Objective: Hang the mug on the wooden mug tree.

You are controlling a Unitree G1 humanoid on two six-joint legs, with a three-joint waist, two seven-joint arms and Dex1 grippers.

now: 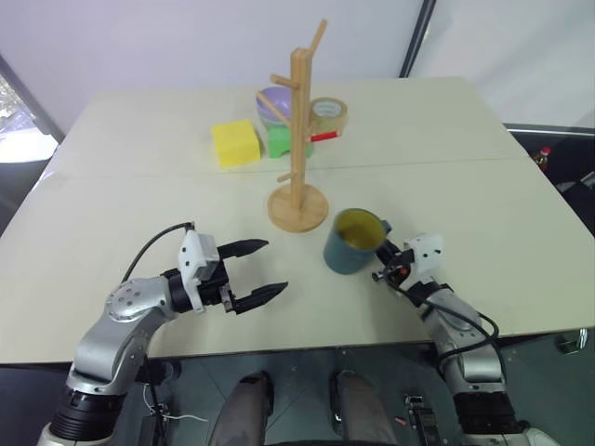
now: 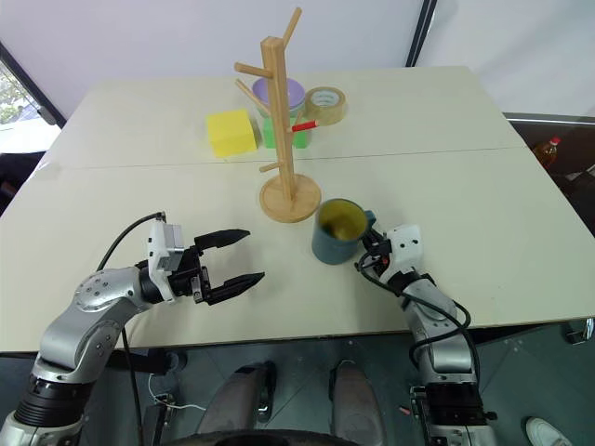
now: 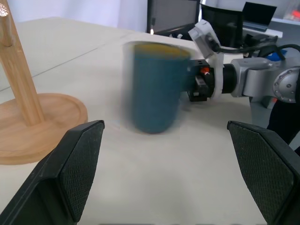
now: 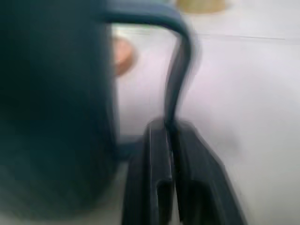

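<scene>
The mug [image 1: 354, 242], a dark teal cylinder with a yellow inside, was held upright above the pale worktop [image 1: 483, 167], just beside the round base of the mug tree [image 1: 299, 139]. Its thin loop handle [image 4: 180, 70] was pinched between the fingers of the right pincer [image 1: 384, 259], which was pressed together on it. The left pincer [image 1: 262, 269] was held spread, well apart from the mug, on its far side from the right pincer. The tree was of smooth light wood, with slanted pegs.
</scene>
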